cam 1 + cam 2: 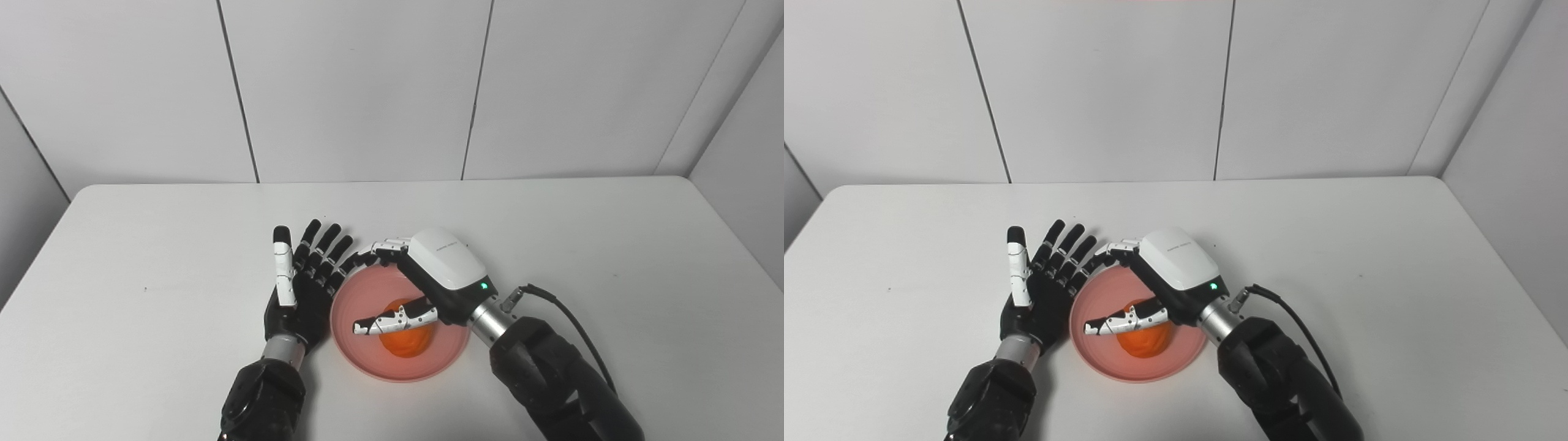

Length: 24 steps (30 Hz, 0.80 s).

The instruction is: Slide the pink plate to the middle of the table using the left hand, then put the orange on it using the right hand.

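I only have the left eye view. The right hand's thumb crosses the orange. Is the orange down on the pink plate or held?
Observer: Right eye view shows the orange resting in the pink plate. The right hand has its thumb across the top and its other fingers reach toward the far rim, away from the orange.
Operator: Left hand touching the plate?
Observer: The left hand is open, palm beside the left rim. I cannot tell whether they touch.

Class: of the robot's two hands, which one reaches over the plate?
The right hand: it arches over the pink plate and orange. The left hand stands open beside it.
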{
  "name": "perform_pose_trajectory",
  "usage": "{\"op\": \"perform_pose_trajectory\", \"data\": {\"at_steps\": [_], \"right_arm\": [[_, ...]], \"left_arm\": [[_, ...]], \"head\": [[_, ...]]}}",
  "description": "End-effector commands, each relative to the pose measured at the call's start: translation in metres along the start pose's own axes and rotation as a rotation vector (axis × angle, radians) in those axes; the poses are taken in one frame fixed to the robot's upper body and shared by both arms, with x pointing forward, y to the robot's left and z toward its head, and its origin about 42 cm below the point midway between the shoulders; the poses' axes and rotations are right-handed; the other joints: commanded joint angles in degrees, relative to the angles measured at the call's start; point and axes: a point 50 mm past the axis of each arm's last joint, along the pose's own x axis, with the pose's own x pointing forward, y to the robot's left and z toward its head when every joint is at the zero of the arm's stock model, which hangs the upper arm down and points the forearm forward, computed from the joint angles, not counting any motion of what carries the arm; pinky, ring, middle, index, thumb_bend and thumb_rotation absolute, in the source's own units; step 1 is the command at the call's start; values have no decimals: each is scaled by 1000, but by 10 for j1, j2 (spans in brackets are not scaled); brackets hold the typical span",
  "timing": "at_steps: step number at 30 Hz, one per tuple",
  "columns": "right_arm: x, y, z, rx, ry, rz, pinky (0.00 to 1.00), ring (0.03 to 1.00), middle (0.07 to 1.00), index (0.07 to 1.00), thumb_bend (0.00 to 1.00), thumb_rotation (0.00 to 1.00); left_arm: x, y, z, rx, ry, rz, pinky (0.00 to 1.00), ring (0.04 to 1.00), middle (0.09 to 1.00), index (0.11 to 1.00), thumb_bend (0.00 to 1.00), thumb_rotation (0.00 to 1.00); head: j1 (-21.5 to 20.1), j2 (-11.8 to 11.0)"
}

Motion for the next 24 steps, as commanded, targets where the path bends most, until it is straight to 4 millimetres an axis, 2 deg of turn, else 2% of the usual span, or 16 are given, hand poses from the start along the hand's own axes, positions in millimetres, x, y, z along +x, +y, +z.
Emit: {"op": "perform_pose_trajectory", "data": {"at_steps": [1,5,6,9,12,15,16,17,19,24], "right_arm": [[14,-30,14,4,-69,-114,580,644,693,692,838,799],[14,-43,18,26,-74,-177,570,637,682,691,811,827],[14,-46,19,31,-73,-191,571,642,685,688,804,849],[14,-55,18,77,-68,-262,567,648,688,685,802,899],[12,-59,14,163,-38,-333,601,676,699,690,812,946],[10,-61,8,287,-5,-370,634,699,714,701,813,967],[8,-61,3,400,20,-370,612,701,732,732,805,984],[6,-59,-3,500,36,-368,672,744,774,763,853,959],[4,-57,-11,622,52,-369,708,772,801,787,856,958],[-2,-35,-38,896,182,-500,775,805,820,814,882,996]], "left_arm": [[-3,0,-22,-29,72,54,698,865,901,939,835,780],[-2,1,-20,-17,66,52,739,845,891,942,841,797],[-1,1,-20,-17,66,52,807,863,886,948,852,801],[0,1,-18,-40,60,56,897,893,902,961,867,784],[0,0,-16,-33,50,67,913,899,903,960,874,773],[1,0,-12,-21,33,68,921,911,905,964,873,767],[3,0,-9,-15,16,78,945,928,917,967,883,767],[4,1,-7,-13,-5,89,941,929,918,953,883,743],[6,1,-3,-10,-36,104,952,932,920,944,887,726],[12,6,11,213,-179,115,908,942,962,940,888,792]], "head": [[0,0],[0,0],[0,0],[1,1],[1,1],[1,1],[1,1],[1,1],[1,1],[1,1]]}}
